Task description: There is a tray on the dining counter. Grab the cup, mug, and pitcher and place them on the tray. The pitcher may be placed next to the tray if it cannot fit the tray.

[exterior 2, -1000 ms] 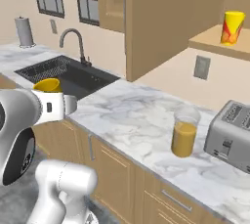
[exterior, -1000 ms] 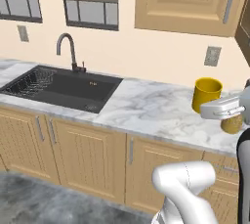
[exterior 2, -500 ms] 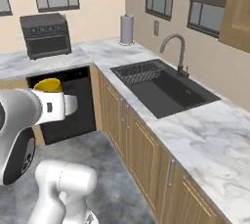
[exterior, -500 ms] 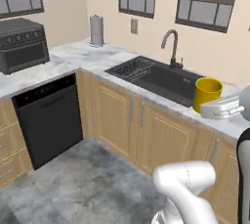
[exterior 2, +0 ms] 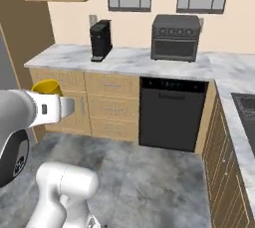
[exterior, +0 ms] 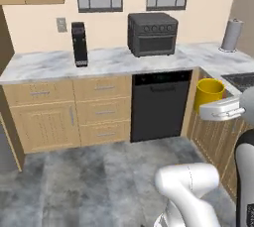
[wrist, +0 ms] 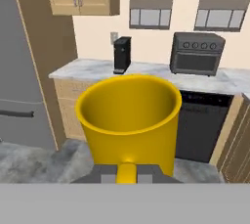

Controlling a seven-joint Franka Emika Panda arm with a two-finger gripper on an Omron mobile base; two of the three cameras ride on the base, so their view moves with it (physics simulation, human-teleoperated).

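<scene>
A plain yellow mug [wrist: 129,120] is held upright in the air, its handle [wrist: 127,171] pinched in my shut gripper [wrist: 127,173] at the bottom of the hand view. From the base cameras the mug [exterior: 209,92] [exterior 2: 47,87] rides just above my white hand, over the kitchen floor and away from any worktop. The mug looks empty inside. The tray, the cup, the pitcher and the dining counter are out of view.
Ahead runs a marble worktop [exterior: 49,65] over wooden drawers, carrying a black coffee machine [exterior: 79,44] and a dark toaster oven [exterior: 152,33]. A black dishwasher [exterior: 159,104] sits below. A paper towel roll [exterior: 231,34] stands far right, a grey fridge [wrist: 24,71] left. Grey floor [exterior: 89,176] lies between.
The whole picture has swung: the base has turned away from the sink toward the corner with the dishwasher and coffee machine. The mug stays in my gripper, unchanged.
</scene>
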